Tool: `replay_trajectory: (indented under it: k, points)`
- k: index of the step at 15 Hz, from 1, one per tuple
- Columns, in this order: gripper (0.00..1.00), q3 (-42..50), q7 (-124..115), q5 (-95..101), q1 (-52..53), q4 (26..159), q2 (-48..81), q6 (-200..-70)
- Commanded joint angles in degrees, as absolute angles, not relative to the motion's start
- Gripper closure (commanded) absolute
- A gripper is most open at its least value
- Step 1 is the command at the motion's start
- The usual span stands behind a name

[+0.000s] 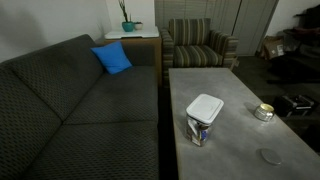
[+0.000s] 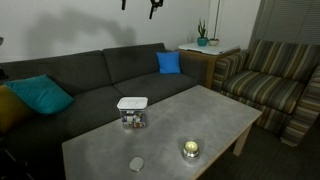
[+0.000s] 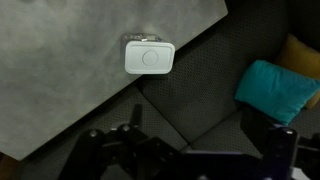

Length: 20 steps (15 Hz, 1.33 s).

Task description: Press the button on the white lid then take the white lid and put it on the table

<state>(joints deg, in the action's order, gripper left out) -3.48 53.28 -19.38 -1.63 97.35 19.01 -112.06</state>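
I see a dim, soft-focus room; the white lid point(image 1: 204, 106) glares brightest, and corners beyond it sink into shadow.

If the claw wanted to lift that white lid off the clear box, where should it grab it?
Probably by two opposite straight edges of the white lid, coming straight down from above. It lies flat and level on the clear container, its sides free all round. Avoid the rounded corners and the round button in the middle.
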Motion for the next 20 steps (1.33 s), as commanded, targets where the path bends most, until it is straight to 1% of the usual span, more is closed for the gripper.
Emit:
replay_trajectory:
  k: [1, 2, 11, 16, 20]
  points:
    - [0.00, -6.9, 60.4, -18.4, -2.0, 89.1, 25.9, -107.9]
    - [0.00, -6.1, 56.6, -19.0, -2.1, 94.1, 22.1, -111.0]
    - [0.00, -6.8, 57.7, -18.5, -1.9, 92.9, 23.7, -111.9]
    - [0.00, -8.2, 60.6, -16.9, -0.9, 87.8, 27.8, -111.3]
    - [0.00, -9.8, 62.5, -14.0, 0.6, 80.8, 33.6, -110.1]
